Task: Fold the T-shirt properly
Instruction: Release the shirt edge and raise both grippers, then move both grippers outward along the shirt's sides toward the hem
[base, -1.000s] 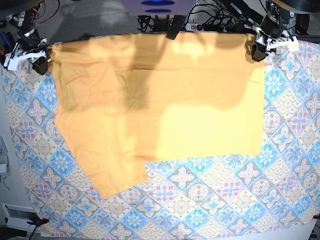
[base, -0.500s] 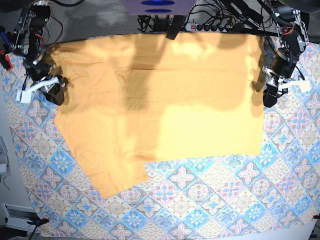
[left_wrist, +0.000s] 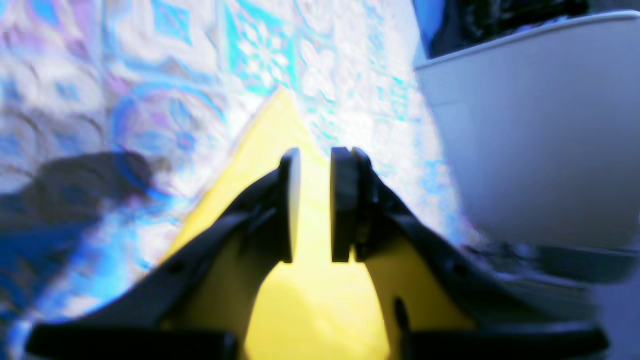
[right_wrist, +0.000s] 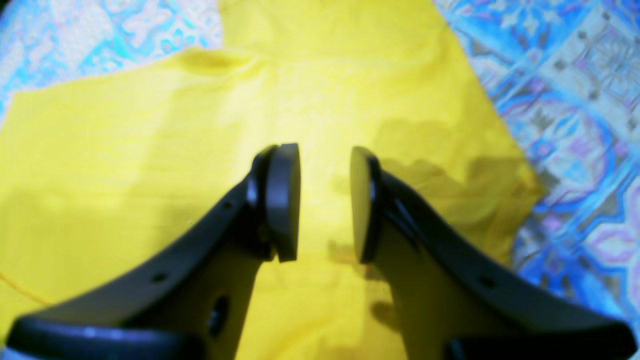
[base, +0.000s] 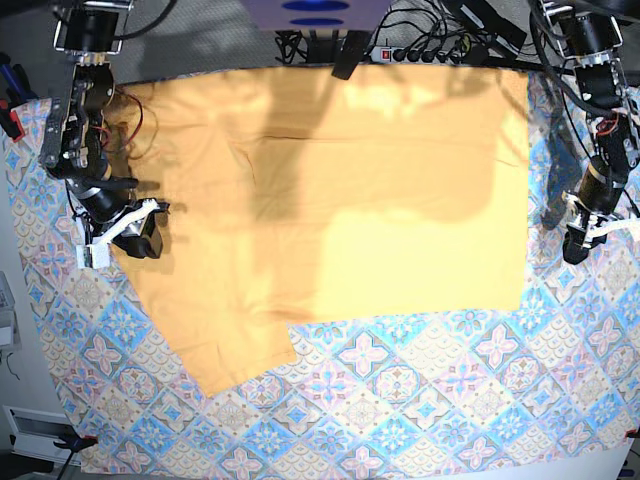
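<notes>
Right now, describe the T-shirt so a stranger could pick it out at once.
Look at the table covered by the diamond-patterned tablecloth. Spread flat over its upper half lies the T-shirt, with one sleeve pointing toward the lower left corner. It is the only plain yellow-orange cloth there, against blue and pink tiles.

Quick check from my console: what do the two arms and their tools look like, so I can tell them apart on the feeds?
Both arms are dark metal with exposed cabling, red wires showing on the right arm. Each ends in a black tool with a white bracket: right tool, left tool. Up close, the fingers are black, curved, with flat rounded pads; the left one's match.
</notes>
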